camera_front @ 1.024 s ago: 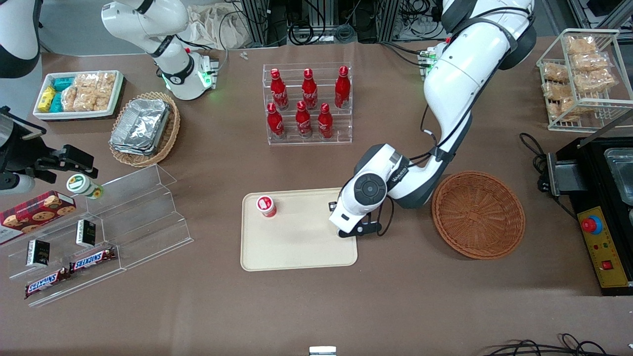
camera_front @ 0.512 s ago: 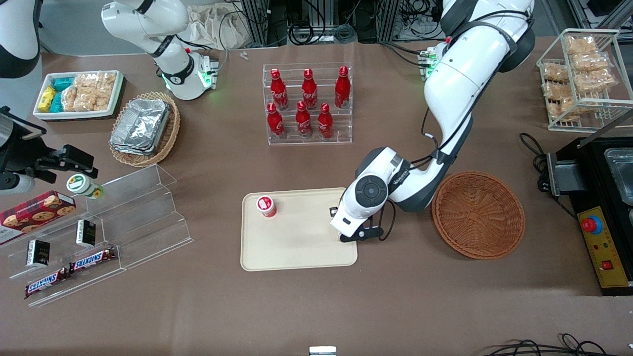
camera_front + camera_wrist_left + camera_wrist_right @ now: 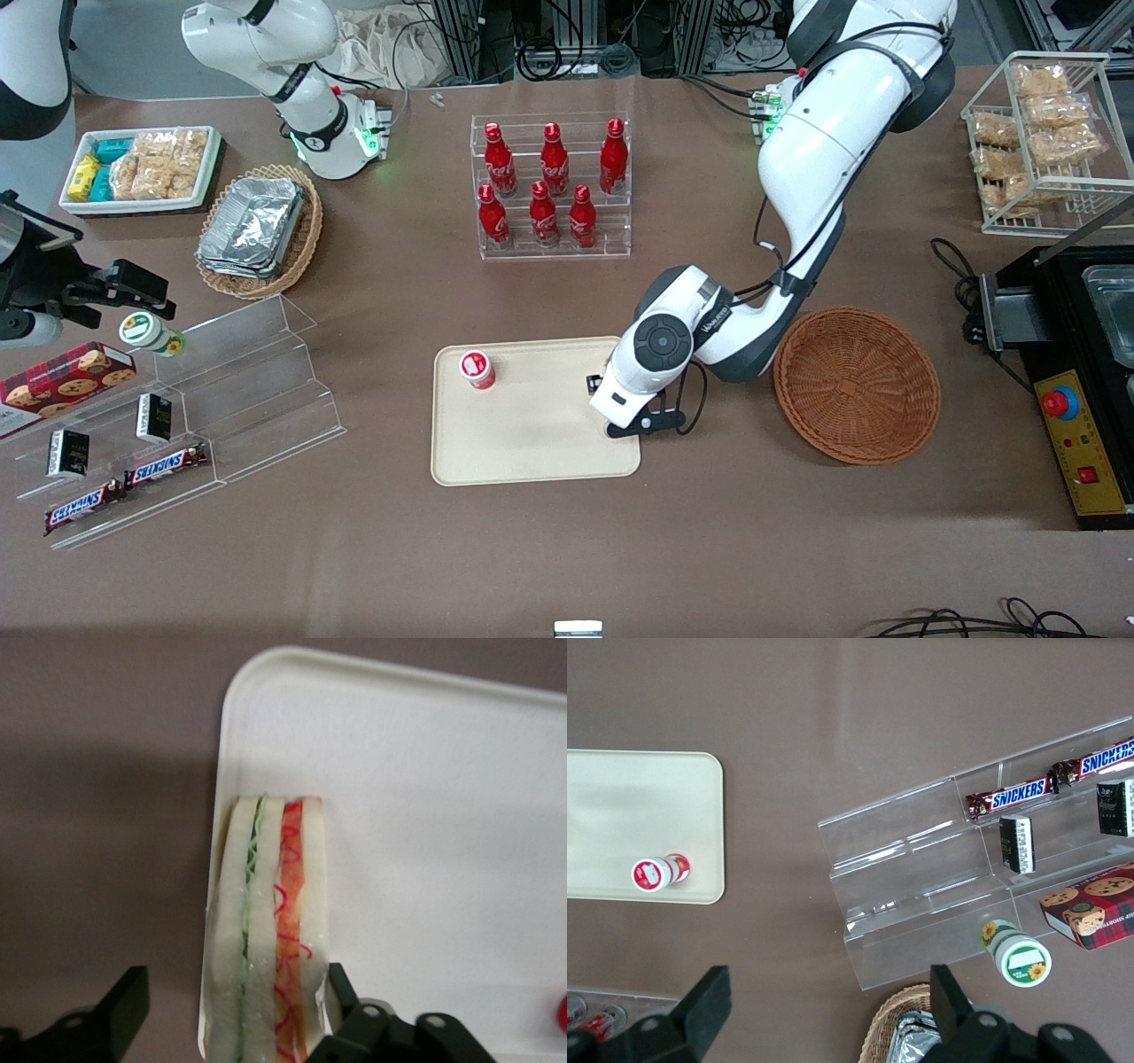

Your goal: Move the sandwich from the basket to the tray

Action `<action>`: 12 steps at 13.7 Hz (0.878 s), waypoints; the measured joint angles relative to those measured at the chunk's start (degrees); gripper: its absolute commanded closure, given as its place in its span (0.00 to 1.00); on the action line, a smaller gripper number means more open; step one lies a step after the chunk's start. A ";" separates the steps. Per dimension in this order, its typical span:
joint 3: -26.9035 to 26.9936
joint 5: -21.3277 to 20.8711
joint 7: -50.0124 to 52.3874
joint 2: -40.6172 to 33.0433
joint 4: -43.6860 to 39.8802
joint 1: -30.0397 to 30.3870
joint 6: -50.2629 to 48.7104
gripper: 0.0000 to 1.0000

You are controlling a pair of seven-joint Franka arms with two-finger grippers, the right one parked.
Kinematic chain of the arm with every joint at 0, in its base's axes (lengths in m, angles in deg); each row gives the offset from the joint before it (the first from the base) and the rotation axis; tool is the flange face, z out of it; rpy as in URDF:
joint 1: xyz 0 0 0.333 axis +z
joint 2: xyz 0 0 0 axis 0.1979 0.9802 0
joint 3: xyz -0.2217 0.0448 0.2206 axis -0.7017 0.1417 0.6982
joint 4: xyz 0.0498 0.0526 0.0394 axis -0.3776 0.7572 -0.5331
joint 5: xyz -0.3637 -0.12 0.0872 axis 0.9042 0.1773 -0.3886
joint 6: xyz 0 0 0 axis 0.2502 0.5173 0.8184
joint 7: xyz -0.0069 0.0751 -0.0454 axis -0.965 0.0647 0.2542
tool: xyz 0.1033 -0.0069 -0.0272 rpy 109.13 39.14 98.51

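Now the gripper (image 3: pixel 232 1005) is hovering wide open around the sandwich (image 3: pixel 266 930), which is lying on the tray's (image 3: pixel 425 815) edge nearest the basket (image 3: pixel 857 384).

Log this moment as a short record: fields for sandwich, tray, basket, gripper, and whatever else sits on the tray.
sandwich: standing on edge on the tray, at its rim
tray: cream, on the table beside the basket
basket: nothing visible in it
gripper: open, fingers straddling the sandwich with a gap on one side only
other item on tray: red-capped cup, at the end toward the parked arm
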 measured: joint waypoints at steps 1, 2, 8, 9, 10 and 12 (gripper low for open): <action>0.41 -0.01 0.06 -0.76 -0.51 0.17 -0.87 0.00; 0.98 -0.02 0.06 -2.02 -1.08 0.41 -3.23 0.00; 1.90 1.46 -3.89 -14.31 -1.26 10.14 -17.64 0.00; 1.90 2.08 -5.73 -15.96 -0.77 11.87 -18.95 0.00; 1.89 2.56 -7.55 -17.49 -0.14 13.50 -20.19 0.00; 1.95 3.76 -11.02 -20.50 1.49 16.30 -21.57 0.00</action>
